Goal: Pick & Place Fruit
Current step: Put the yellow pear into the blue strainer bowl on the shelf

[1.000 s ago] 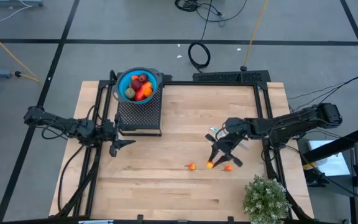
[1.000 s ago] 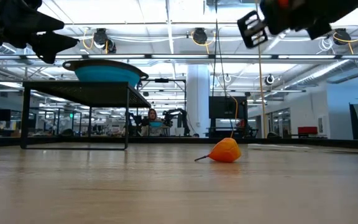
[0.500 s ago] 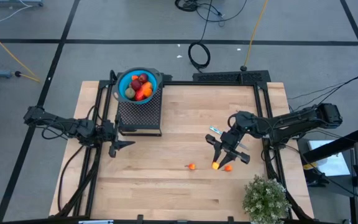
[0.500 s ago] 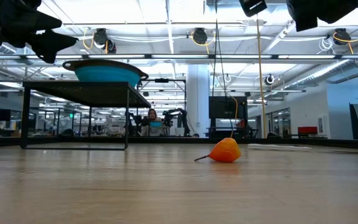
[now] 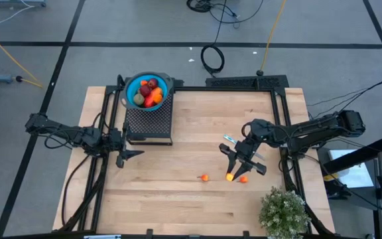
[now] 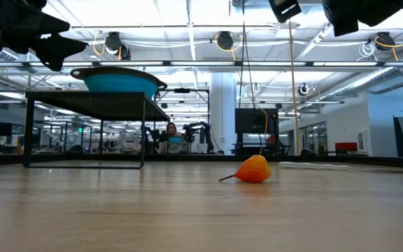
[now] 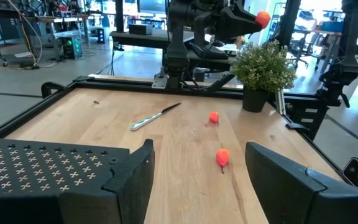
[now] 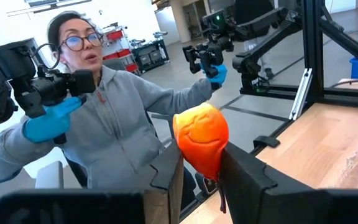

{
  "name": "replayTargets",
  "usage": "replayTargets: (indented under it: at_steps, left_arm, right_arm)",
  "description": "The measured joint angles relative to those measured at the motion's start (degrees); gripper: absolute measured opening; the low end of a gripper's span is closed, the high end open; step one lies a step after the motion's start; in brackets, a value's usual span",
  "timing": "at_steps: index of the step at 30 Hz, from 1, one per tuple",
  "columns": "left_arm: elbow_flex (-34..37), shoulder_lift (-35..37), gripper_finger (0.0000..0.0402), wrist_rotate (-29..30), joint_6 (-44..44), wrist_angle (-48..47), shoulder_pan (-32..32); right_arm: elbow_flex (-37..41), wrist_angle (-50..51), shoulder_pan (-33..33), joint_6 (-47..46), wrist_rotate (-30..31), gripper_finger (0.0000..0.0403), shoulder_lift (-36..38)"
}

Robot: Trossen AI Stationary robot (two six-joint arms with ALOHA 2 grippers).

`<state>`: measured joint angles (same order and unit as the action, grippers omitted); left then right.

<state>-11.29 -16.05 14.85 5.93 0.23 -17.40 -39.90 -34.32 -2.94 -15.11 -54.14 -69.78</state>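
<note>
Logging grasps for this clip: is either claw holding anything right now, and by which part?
The right claw pinches a small orange toy fruit by its lower end, its rounded body standing above the fingers. The left claw is open, holding nothing.

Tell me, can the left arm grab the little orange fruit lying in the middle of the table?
Probably yes. The left gripper hangs open near the rack, holding nothing, and only bare table lies between it and the fruit. The right gripper, shut on another orange fruit, is off to the side.
</note>
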Motion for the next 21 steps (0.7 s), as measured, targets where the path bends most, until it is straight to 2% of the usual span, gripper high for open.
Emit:
replayTargets:
  at_steps: [11,21]
  left_arm:
    - [0.00,0.00,0.0251,0.02,0.02,0.00,0.00]
    - [0.00,0.00,0.0251,0.04,0.02,0.00,0.01]
  right_arm:
    - [0.00,6.94,0.00,6.04,3.59,0.0084,0.00]
    - [0.00,14.03,-0.08,11.75,10.77,0.0084,-0.01]
